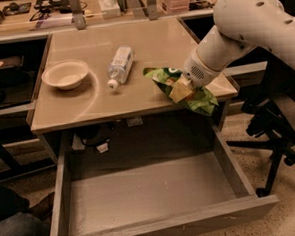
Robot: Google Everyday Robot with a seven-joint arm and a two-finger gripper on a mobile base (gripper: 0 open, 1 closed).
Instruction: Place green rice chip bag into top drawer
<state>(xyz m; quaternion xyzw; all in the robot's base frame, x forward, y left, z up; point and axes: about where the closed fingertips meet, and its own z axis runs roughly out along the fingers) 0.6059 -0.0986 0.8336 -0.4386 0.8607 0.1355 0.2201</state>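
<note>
The green rice chip bag (199, 99) is crinkled and bright green. It lies on the front right part of the beige tabletop (133, 50). My gripper (181, 90) is shut on the bag's middle and holds it, with one end drooping past the table's front edge. The top drawer (147, 190) is pulled fully open below the tabletop. It is grey wood-grain and a black cable and small white pieces lie at its back left. The bag's drooping end is above the drawer's back right corner.
A clear plastic water bottle (119, 65) lies on the tabletop's middle. A cream bowl (64, 75) sits at the left. An office chair base (276, 132) stands on the floor to the right. A person's leg (14, 231) is at the bottom left. Cluttered shelves run along the back.
</note>
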